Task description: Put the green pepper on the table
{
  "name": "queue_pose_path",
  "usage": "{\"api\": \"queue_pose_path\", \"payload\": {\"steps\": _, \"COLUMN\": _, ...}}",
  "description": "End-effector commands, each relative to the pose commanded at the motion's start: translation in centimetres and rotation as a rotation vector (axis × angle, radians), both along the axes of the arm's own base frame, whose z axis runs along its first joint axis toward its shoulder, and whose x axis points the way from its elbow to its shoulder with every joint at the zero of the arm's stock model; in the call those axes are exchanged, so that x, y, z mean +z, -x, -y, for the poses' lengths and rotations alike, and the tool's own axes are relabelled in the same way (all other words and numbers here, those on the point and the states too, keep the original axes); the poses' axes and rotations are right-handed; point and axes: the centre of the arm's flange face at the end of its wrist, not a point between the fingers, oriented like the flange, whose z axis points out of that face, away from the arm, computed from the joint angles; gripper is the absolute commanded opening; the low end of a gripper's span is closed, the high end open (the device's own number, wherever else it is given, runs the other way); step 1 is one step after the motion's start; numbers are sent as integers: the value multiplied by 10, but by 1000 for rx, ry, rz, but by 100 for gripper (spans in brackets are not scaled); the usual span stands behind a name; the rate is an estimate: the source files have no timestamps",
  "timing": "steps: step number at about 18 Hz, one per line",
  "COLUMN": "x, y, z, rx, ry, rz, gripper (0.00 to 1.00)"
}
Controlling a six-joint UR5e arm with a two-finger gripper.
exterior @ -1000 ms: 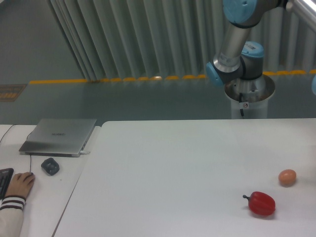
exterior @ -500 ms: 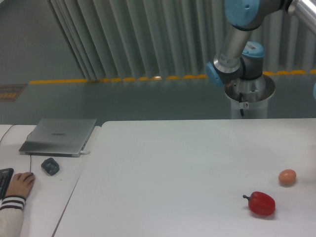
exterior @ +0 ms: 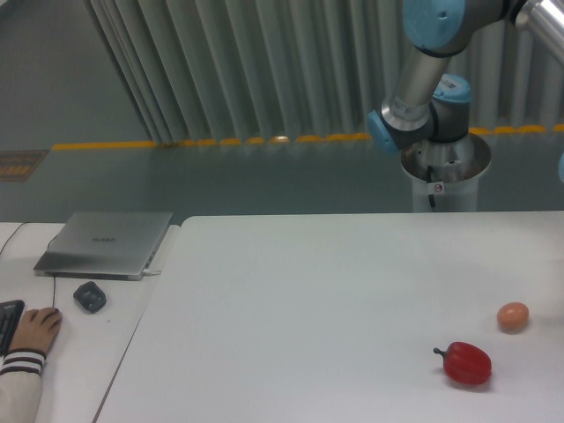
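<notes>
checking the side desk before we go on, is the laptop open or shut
Shut. The laptop lies flat on the side desk with its silver lid down; no screen or keys show. A mouse sits in front of it.

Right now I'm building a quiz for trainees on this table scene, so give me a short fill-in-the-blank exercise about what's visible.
1. The pepper lying on the table is ____ in colour.
2. The small tan egg lies up and to the ____ of that pepper in the image.
3. On the side desk, the closed ____ sits behind the mouse.
4. The gripper and the green pepper are both ____ of view.

Missing words: red; right; laptop; out
</notes>
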Motion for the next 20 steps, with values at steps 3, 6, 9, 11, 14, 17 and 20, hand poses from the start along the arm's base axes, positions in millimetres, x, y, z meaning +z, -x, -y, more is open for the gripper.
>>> {"api": "queue_pose_path", "payload": {"steps": 3, "x": -4, "y": -1, "z": 2, "rx": 3, "ry": 2, "rz": 9, "gripper": 100}}
{"api": "queue_pose_path", "payload": {"steps": 6, "x": -7, "y": -2, "z": 2, "rx": 4, "ry": 4, "rz": 14, "gripper": 100}}
{"api": "queue_pose_path", "payload": {"steps": 9, "x": -9, "y": -1, "z": 3, "rx": 17, "ry": 2, "rz": 13, "gripper": 100}}
{"api": "queue_pose_path", "payload": {"steps": 11, "x": -13, "y": 0, "z": 2, "rx": 26, "ry": 1, "rz": 16, "gripper": 100}}
{"api": "queue_pose_path", "payload": {"steps": 14, "x": -9, "y": 6, "z": 0, "rx": 57, "ry": -19, "rz": -5, "gripper": 100}}
{"api": "queue_pose_path", "payload": {"steps": 17, "x": -11, "y": 7, "z": -1, "rx": 57, "ry": -16, "rz": -5, "gripper": 100}}
{"api": "queue_pose_path", "payload": {"steps": 20, "x": -7, "y": 9, "z": -2, "rx": 59, "ry": -21, "rz": -14, "gripper": 100}}
